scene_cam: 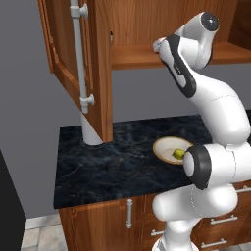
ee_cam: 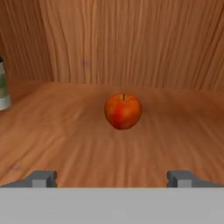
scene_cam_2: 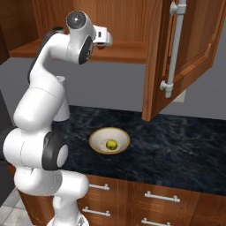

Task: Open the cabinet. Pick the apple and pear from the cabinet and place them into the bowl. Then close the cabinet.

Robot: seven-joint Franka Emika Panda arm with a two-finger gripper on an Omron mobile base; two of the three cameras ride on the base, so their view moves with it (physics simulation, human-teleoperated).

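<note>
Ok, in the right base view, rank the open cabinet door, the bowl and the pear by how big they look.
1. Cabinet door, largest by far, though it hangs nearer the camera.
2. Bowl.
3. Pear, smallest, lying inside the bowl.

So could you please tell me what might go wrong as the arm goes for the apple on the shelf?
1. The apple is round and stands free on the cabinet shelf; an off-centre approach by the open tool could roll it backward.
2. On the way down, it might knock the pear or miss the bowl.
</note>
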